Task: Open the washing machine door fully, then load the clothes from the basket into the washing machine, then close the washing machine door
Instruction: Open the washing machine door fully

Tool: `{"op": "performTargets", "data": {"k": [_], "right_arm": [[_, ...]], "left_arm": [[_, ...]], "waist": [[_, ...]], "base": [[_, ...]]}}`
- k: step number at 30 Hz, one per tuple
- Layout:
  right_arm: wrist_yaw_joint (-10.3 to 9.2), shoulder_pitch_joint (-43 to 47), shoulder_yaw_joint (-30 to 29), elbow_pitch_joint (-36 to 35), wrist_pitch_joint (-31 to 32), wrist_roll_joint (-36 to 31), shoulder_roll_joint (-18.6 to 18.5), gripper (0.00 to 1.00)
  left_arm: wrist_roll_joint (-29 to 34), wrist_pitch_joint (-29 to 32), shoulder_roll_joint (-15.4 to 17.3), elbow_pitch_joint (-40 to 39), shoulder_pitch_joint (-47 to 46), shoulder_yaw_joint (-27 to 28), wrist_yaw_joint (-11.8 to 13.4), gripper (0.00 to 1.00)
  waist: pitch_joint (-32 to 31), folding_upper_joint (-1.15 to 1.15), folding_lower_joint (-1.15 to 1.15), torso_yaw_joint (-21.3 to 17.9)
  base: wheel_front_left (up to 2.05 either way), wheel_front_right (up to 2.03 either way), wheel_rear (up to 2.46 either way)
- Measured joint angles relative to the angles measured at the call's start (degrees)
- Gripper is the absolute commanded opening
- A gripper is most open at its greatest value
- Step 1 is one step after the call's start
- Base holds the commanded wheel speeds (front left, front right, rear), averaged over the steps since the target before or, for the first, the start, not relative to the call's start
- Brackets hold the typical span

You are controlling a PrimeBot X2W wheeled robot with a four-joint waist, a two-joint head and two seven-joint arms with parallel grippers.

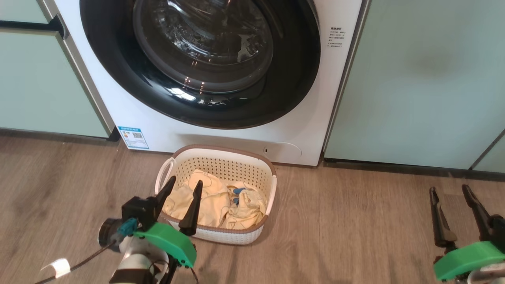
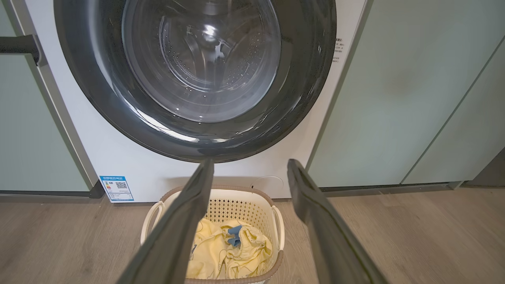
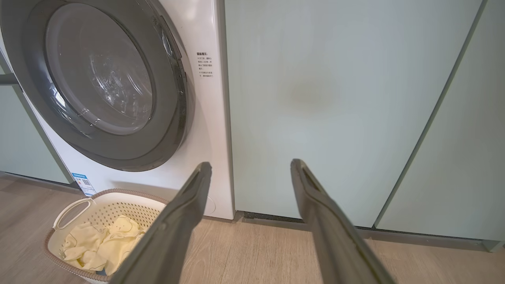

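Observation:
The white washing machine (image 1: 130, 118) (image 2: 118, 161) (image 3: 205, 130) stands against the wall with its round glossy black door (image 1: 300, 79) (image 2: 315, 59) (image 3: 23, 67) shut flat on its front. On the floor just before it sits the cream basket (image 1: 225, 163) (image 2: 232, 207) (image 3: 106, 207), holding the pale yellow clothes (image 1: 213, 205) (image 2: 225, 252) (image 3: 98, 244). My left gripper (image 1: 185, 183) (image 2: 250, 163) hovers open over the basket's near left side, nothing between its fingers. My right gripper (image 1: 449, 190) (image 3: 250, 165) hangs open and empty over bare floor at the far right.
Pale green cabinet doors (image 1: 418, 79) (image 1: 35, 79) (image 3: 335, 98) flank the machine on both sides. Wood floor (image 1: 347, 225) spreads between the basket and my right gripper. A blue-edged QR sticker (image 1: 133, 137) sits at the machine's lower left corner.

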Motion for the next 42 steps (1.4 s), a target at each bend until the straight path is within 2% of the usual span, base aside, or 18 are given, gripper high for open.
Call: {"op": "performTargets", "data": {"k": [27, 28, 29, 30, 31, 42], "right_arm": [[0.0, -0.1, -0.4, -0.4, 0.0, 0.4, 0.0, 1.0], [0.0, -0.2, -0.6, -0.5, 0.0, 0.7, 0.0, 0.95], [0.0, -0.4, -0.9, -0.7, 0.0, 0.8, 0.1, 0.36], [0.0, -0.8, -1.2, -0.8, 0.0, 1.1, 0.1, 0.36], [0.0, -1.4, -1.5, -0.8, 0.0, 1.3, 0.1, 0.0], [0.0, -9.1, -3.4, 0.4, -0.1, 6.2, 0.0, 0.0]], "left_arm": [[0.0, 0.0, -0.1, 0.3, 0.0, 0.9, 0.0, 1.0], [0.0, 0.0, -0.1, 0.2, -0.1, 0.9, 0.0, 1.0], [0.1, 0.0, -0.1, 0.0, -0.2, 0.8, 0.0, 1.0], [0.2, 0.0, -0.1, -0.1, -0.4, 0.8, 0.0, 1.0], [0.2, 0.0, -0.1, -0.2, -0.7, 0.7, 0.0, 1.0], [-0.1, 0.0, -0.3, -0.8, -4.3, -0.3, 0.0, 1.0]], "waist": [[2.0, 0.0, 0.0, -0.3], [2.3, 0.0, 0.0, -0.3], [2.6, 0.0, 0.0, -0.3], [3.0, 0.0, 0.0, -0.2], [3.4, 0.0, 0.0, -0.2], [7.9, 0.0, 0.0, 1.1]], "base": [[0.0, 0.0, 0.0], [0.0, 0.0, 0.0], [0.0, 0.0, 0.0], [0.0, 0.0, 0.0], [0.0, 0.0, 0.0], [0.0, 0.0, 0.0]]}}
